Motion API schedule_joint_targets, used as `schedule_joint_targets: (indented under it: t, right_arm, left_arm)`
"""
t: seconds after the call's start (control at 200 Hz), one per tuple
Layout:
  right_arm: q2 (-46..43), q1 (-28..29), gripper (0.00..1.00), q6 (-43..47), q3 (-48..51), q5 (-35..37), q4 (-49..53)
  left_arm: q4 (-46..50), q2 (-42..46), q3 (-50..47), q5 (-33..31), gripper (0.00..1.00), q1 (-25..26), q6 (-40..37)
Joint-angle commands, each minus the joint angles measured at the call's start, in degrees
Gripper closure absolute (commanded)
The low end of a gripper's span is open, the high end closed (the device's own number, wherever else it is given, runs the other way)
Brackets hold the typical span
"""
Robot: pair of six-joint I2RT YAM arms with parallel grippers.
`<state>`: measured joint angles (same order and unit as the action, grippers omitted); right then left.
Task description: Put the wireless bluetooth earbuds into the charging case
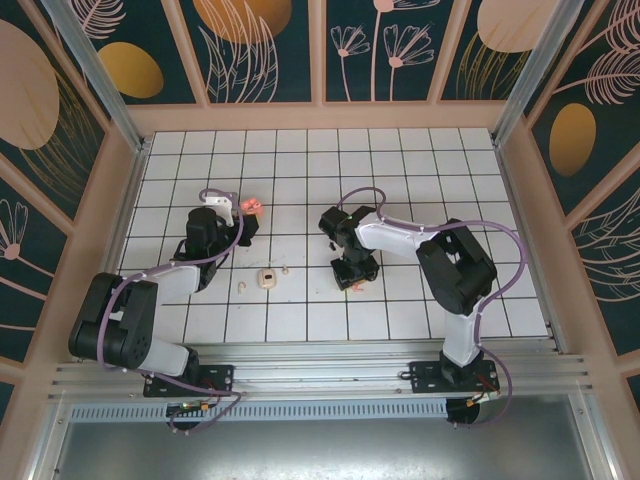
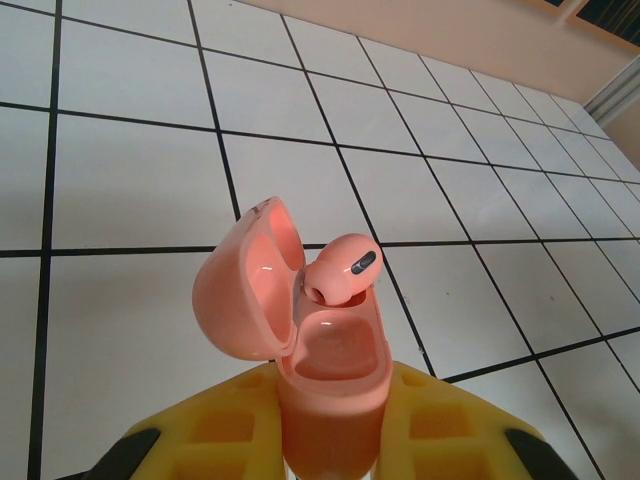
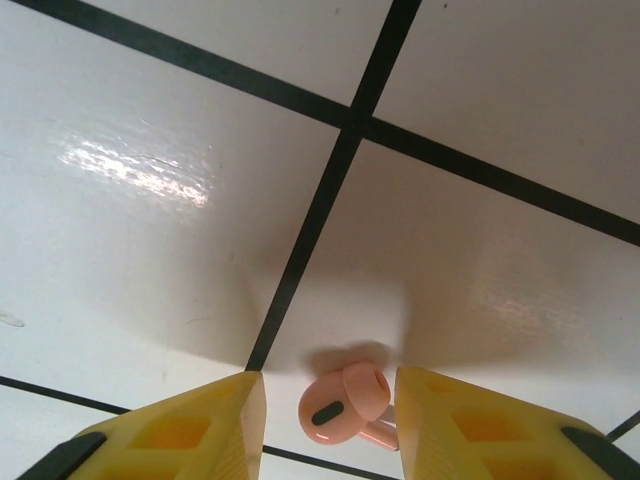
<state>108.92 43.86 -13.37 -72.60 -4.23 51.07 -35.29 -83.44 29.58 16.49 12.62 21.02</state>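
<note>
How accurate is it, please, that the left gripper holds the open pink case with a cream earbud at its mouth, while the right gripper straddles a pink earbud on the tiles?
Left wrist view: the earbud at the mouth of the pink case is pink, not cream. The left gripper holds that open case; the right gripper straddles a second pink earbud on the tiles.

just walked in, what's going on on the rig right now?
The left gripper holds an open pink charging case, with one pink earbud resting in its mouth, seemingly not fully seated. The right gripper is down at the tiled table, fingers open either side of the second pink earbud, which lies there not yet gripped. A cream case and two cream earbuds lie on the table between the arms.
</note>
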Motion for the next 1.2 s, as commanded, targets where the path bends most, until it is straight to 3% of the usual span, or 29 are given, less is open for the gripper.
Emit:
schedule_joint_targets:
  t: [0.0,0.606,0.891,1.196]
  right_arm:
    - [1.60,-0.17,0.62,0.80,0.71,1.24,2.28]
    - [-0.43,-0.96,0.73,-0.34,1.91,0.63,-0.28]
    - [-1.07,-1.76,0.68,-0.47,1.75,0.30,-0.90]
    - [-0.20,-1.86,0.70,0.96,1.24,0.45,-0.44]
  left_arm:
    - [0.31,0.90,1.20,1.17,0.91,-0.44,-1.44]
    - [0.48,0.76,1.35,1.44,0.92,-0.46,-1.83]
    - [0.83,0.87,1.57,1.70,0.92,-0.40,-2.08]
    - [0.92,0.89,1.57,1.83,0.92,-0.43,-2.12]
